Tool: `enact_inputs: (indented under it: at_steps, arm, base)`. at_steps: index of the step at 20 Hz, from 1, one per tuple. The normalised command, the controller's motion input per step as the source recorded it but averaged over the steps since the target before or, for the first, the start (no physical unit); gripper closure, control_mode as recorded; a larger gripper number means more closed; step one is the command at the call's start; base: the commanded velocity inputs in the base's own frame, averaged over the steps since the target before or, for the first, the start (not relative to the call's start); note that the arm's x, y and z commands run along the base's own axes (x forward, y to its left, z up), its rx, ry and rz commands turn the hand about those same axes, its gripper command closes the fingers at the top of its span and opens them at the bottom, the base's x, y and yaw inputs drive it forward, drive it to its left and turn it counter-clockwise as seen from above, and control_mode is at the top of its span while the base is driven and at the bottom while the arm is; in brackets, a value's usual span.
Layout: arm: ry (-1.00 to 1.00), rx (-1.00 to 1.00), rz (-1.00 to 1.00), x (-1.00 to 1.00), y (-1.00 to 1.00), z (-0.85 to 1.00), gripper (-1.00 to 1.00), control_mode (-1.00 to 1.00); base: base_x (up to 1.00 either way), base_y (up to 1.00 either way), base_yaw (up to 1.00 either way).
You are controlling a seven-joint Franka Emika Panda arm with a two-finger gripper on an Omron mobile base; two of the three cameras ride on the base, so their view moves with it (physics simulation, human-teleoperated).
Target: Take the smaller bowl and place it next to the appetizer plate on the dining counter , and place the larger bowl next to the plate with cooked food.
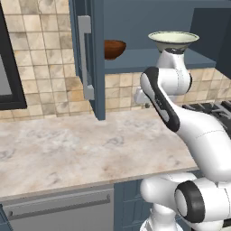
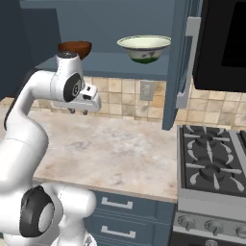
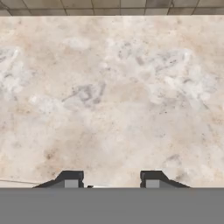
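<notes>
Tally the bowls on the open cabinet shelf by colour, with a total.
Reddish-brown: 1, the smaller bowl
Cream-white: 1, the larger bowl
Total: 2, both on the cabinet shelf

A marbled beige worktop [image 3: 113, 96] spreads below and ahead of the fingers, with a tiled backsplash [image 3: 109, 6] beyond its far edge. Up above them, an open blue cabinet [image 2: 105, 29] swings its door [image 2: 180, 62] outward, grey handle [image 2: 185, 72] showing. Off to their right sits a gas stove [image 2: 211, 163]; below, blue drawers [image 2: 120, 216].
</notes>
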Motion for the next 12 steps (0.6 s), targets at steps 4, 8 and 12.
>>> enact_inputs:
  at_steps: [4, 8, 12]
  arm:
    - [-0.06, 0.00, 0.00, -0.33, -0.01, 0.00, -1.00, -1.00]
    - [-0.16, 0.02, -0.18, -0.78, -0.06, 0.07, -1.00, -1.00]
    - [-0.18, 0.14, -0.32, -0.48, -0.17, 0.57, -1.00, -1.00]
  base:
    - [0.00, 0.00, 0.00]
    - [0.00, 0.00, 0.00]
    - [0.00, 0.00, 0.00]
